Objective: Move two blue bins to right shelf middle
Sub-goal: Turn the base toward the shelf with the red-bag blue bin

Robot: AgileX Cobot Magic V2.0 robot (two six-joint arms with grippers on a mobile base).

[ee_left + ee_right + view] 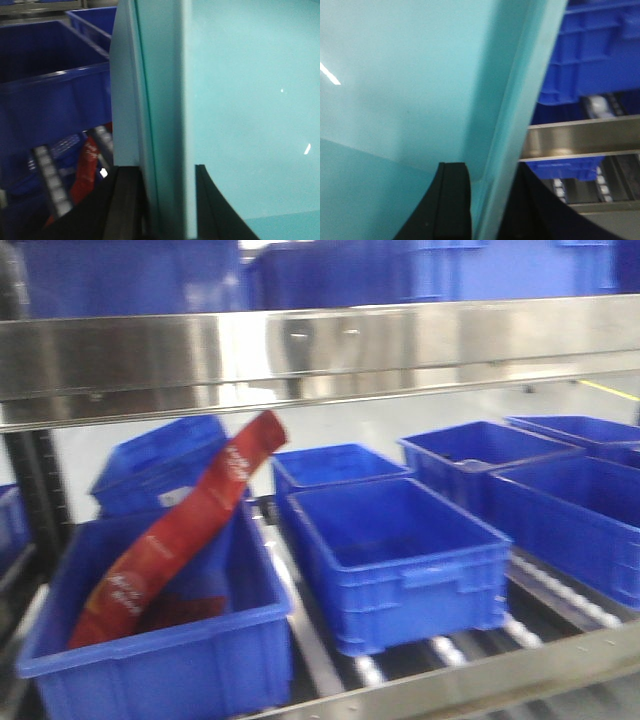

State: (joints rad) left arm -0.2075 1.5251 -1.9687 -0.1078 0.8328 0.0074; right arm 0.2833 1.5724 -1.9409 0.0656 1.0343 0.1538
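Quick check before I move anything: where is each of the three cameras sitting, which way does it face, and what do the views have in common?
Front view: faces the shelf level on, looking at blue bins on rollers and a red packet in the left bin; no robot part shows.
Left wrist: looks along dark jaws that straddle a teal panel; bins to the left.
Right wrist: looks along dark jaws on a teal panel; bins and steel rail to the right.
Shared: blue bins in all three; teal panel in both wrist views.
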